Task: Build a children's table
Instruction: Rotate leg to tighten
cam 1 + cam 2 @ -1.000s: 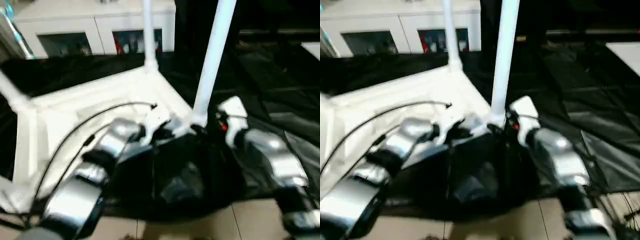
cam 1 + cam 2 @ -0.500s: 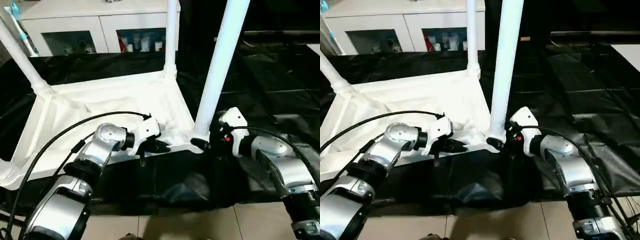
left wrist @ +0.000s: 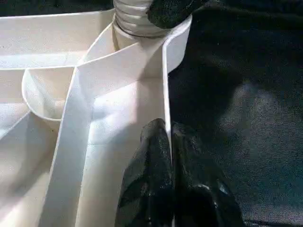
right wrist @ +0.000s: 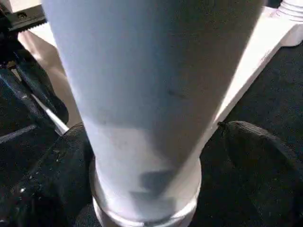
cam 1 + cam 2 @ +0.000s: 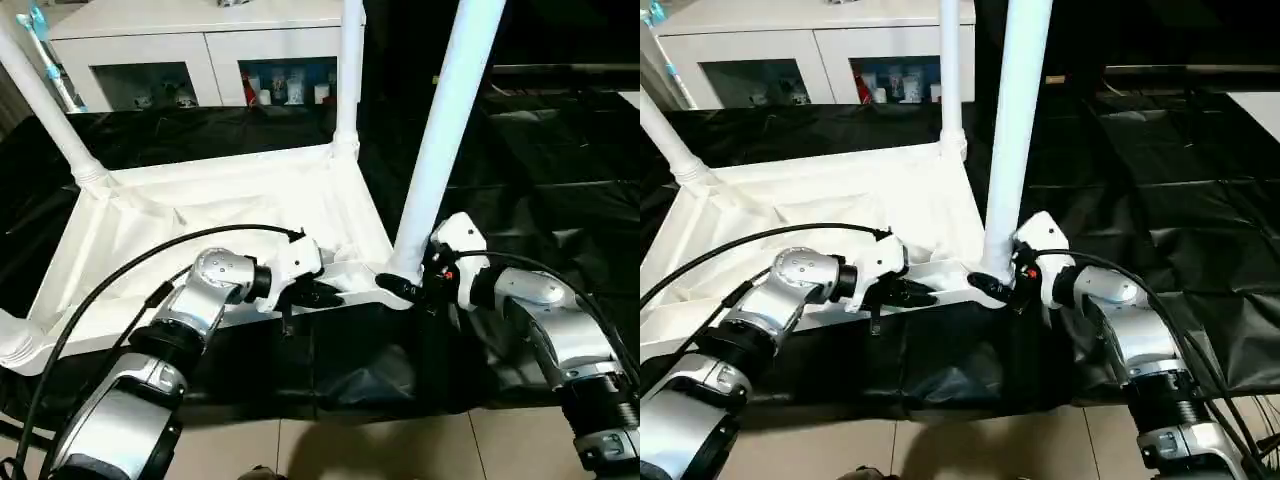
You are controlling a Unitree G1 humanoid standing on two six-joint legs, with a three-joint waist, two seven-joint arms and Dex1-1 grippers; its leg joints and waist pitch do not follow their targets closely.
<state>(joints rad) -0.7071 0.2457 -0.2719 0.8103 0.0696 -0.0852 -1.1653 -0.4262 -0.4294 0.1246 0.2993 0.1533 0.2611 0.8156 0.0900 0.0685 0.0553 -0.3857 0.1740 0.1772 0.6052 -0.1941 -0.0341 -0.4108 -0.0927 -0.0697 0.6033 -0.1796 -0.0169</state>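
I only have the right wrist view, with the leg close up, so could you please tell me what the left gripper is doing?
Observer: The left gripper is shut on the rim of the top, beside your leg's socket.
Operator: Thank you. Are other legs in?
Observer: Yes, two stand at the far corners: the far-right leg and the far-left leg.
Operator: And what does the top lie on?
Observer: It lies upside down on a black-covered table, with a white cabinet behind it.
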